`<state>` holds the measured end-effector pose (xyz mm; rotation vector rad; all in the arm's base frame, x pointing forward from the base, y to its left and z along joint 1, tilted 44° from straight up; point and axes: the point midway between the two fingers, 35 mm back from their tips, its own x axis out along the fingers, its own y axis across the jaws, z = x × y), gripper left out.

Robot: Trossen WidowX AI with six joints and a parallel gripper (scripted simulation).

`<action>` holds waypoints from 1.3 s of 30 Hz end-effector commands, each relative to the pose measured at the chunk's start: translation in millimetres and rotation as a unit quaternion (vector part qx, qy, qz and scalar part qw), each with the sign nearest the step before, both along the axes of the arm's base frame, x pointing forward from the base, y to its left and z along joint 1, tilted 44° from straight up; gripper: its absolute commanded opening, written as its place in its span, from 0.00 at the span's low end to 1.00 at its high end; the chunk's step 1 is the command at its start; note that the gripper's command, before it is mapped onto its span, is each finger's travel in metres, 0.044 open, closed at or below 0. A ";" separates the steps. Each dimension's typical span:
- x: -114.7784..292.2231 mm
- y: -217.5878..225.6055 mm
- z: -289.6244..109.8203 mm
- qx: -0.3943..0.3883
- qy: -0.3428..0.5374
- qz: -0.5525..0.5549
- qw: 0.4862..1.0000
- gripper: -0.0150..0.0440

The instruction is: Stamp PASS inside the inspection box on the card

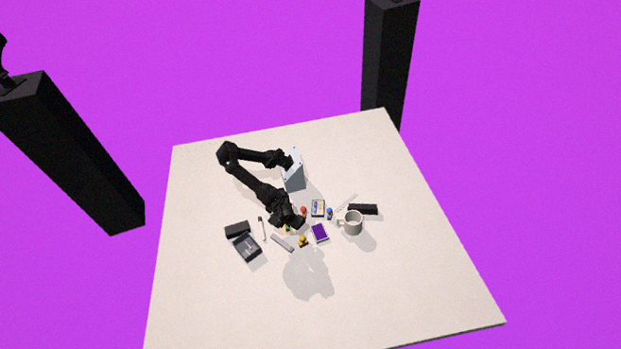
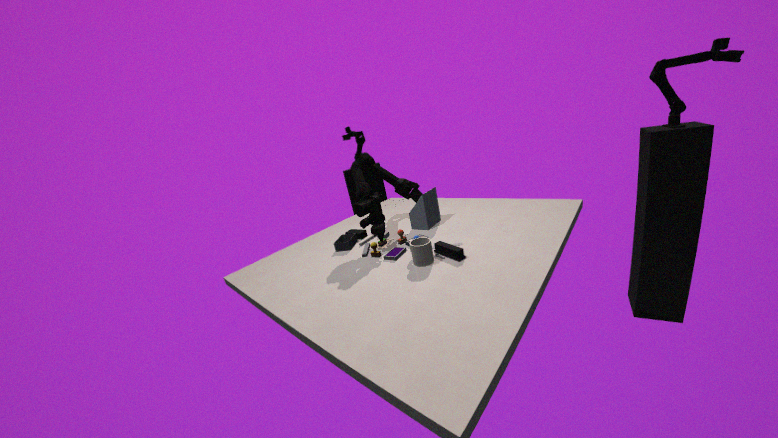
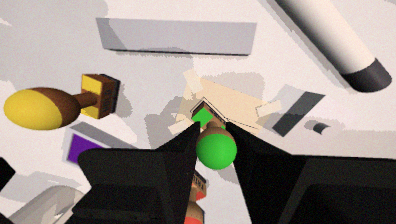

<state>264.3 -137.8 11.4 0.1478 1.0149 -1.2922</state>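
My gripper (image 3: pixel 212 125) (image 1: pixel 287 223) (image 2: pixel 381 237) is shut on the green-knobbed stamp (image 3: pixel 216 150) (image 1: pixel 287 226). It holds the stamp upright, base down, over the beige card (image 3: pixel 240 102) taped to the table. The stamp's green base (image 3: pixel 202 118) sits at the black-outlined box on the card; I cannot tell whether it touches. The purple ink pad (image 3: pixel 79 148) (image 1: pixel 318 232) (image 2: pixel 394 253) lies to the side of the card. Most of the box is hidden by the stamp and the fingers.
A yellow-knobbed stamp (image 3: pixel 35 107) (image 1: pixel 302 240) (image 2: pixel 374 248) lies close by, with a red one (image 1: pixel 303 209) and a blue one (image 1: pixel 329 212). A grey bar (image 3: pixel 175 36) (image 1: pixel 282 242), a pen (image 3: pixel 330 40) (image 1: pixel 261 227), a tray (image 1: pixel 247 246), a mug (image 1: pixel 353 221) (image 2: pixel 420 251) and black blocks (image 1: pixel 362 208) ring the card.
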 end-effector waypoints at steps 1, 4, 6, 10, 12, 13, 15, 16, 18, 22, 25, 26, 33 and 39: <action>-0.5 -1.6 -0.7 -0.001 0.001 0.000 1.000 0.25; -0.5 -1.6 -0.7 -0.001 0.001 0.000 1.000 0.25; -0.5 -1.6 -0.7 -0.001 0.001 0.000 1.000 0.25; -0.5 -1.6 -0.7 -0.001 0.001 0.000 1.000 0.25; -0.5 -1.6 -0.7 -0.001 0.001 0.000 1.000 0.25; -0.5 -1.5 -0.7 -0.001 0.001 0.000 1.000 0.25; -0.4 -1.1 -0.2 -0.001 0.001 0.000 1.000 0.25; -0.4 -0.7 0.1 -0.001 0.001 0.000 1.000 0.25; -0.3 -0.1 0.8 -0.001 0.001 0.000 1.000 0.25; -0.1 1.3 2.2 -0.001 0.001 0.000 1.000 0.25; 0.0 2.3 3.2 -0.001 0.001 0.000 1.000 0.25; 0.0 2.7 3.6 -0.001 0.001 0.000 1.000 0.25; 0.2 5.1 6.0 -0.001 0.001 0.000 1.000 0.25; 1.2 9.2 9.8 0.000 0.001 0.000 1.000 0.25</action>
